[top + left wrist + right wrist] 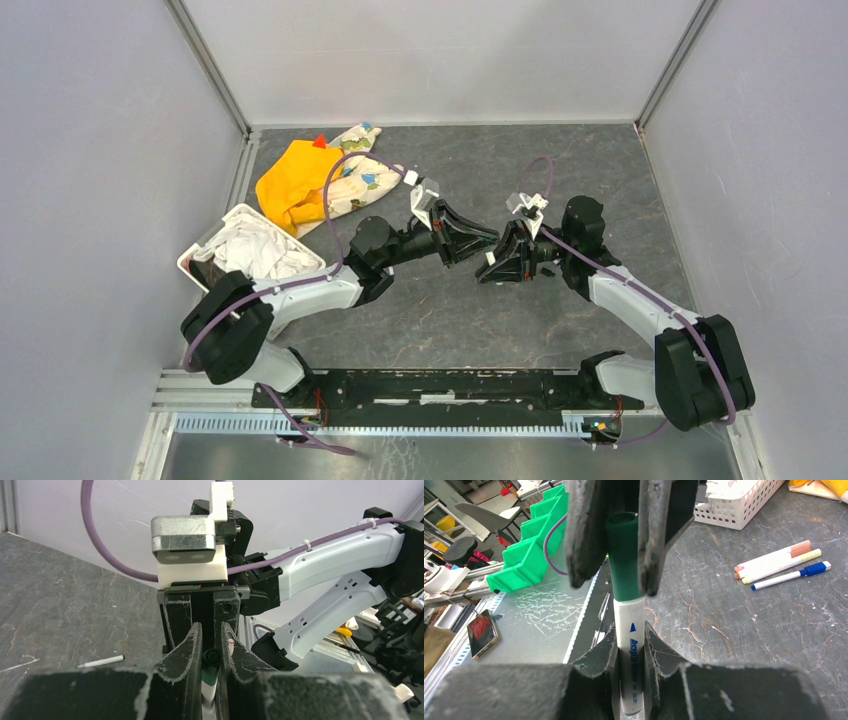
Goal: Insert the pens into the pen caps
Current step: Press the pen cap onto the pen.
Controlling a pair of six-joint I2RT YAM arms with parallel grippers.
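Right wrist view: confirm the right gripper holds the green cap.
No, the right gripper clamps the white pen; left gripper holds the green cap.

White-shelled arms (310, 290) with black joints (235, 335), purple cables (88, 525) and scuffed black fingers (170, 690)

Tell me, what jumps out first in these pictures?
The left claw and right claw meet nose to nose at the centre. Between them runs one white pen, held by the right claw, its dark green cap pinched in the left. At the far left lies a bright orange cloth near a white basket.
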